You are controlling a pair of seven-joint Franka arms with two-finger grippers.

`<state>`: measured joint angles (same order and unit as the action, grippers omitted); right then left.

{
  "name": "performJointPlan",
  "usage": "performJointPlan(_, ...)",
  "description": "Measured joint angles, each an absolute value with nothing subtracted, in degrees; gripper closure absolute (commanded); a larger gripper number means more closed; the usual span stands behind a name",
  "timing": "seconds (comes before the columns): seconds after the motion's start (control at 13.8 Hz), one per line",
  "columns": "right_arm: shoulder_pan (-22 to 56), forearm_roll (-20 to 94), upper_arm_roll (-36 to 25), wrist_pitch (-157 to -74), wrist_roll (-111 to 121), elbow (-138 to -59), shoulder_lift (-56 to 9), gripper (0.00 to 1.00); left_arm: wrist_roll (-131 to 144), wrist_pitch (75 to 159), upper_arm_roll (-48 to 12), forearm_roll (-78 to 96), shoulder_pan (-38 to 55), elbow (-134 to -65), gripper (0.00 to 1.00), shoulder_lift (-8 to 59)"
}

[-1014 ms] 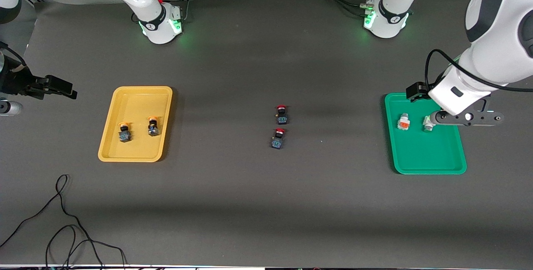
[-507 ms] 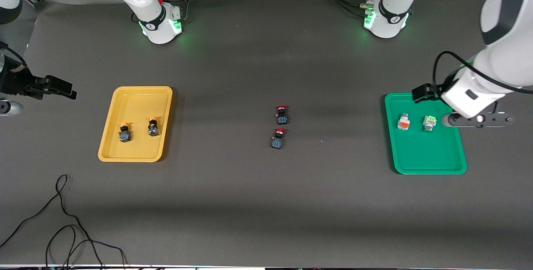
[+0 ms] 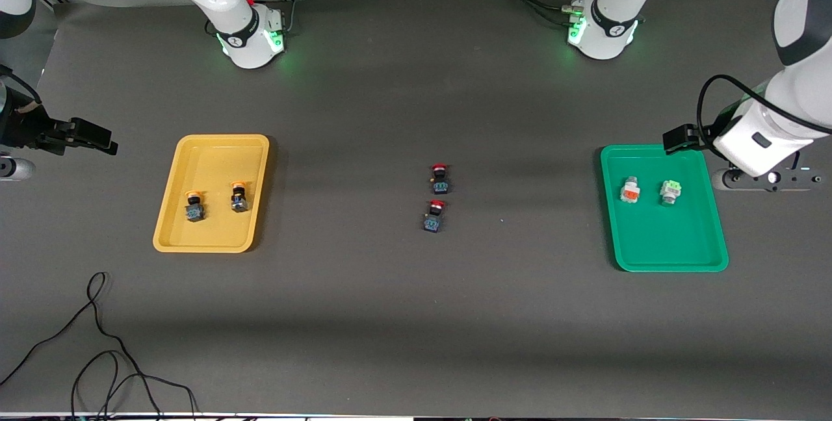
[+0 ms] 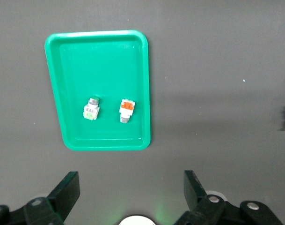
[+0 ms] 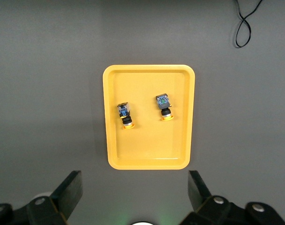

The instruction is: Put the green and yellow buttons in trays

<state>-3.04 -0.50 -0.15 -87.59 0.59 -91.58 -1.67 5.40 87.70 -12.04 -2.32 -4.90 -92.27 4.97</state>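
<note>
On the desk (image 3: 390,317), the green-faced button (image 3: 669,191) lies in the green tray (image 3: 669,258) beside an orange-faced white button (image 3: 628,189); both yellow-capped buttons (image 3: 194,205) lie in the yellow tray (image 3: 208,239). Left gripper (image 4: 128,197) hangs beside the green tray, right gripper (image 5: 135,199) beside the yellow, fingers spread wide, holding nothing. Buttons look light, rigid; best pinched across their bodies.

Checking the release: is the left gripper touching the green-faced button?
Apart. The left wrist view shows the open left gripper off the green tray, clear of the green-faced button.
</note>
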Motion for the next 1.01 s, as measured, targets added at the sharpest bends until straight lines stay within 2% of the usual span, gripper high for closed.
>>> performJointPlan(0.58, -3.03, -0.50, -0.15, -87.59, 0.59, -91.58, -1.67, 0.00, 4.35, 87.86, -11.54, -2.75, -6.02, -93.39, 0.00, 5.44)
performJointPlan(1.01, -3.02, -0.50, -0.15, -87.59, 0.59, -91.58, -1.67, 0.00, 3.29, 97.24, -11.55, -3.24, -6.10, -102.47, 0.01, 6.23)
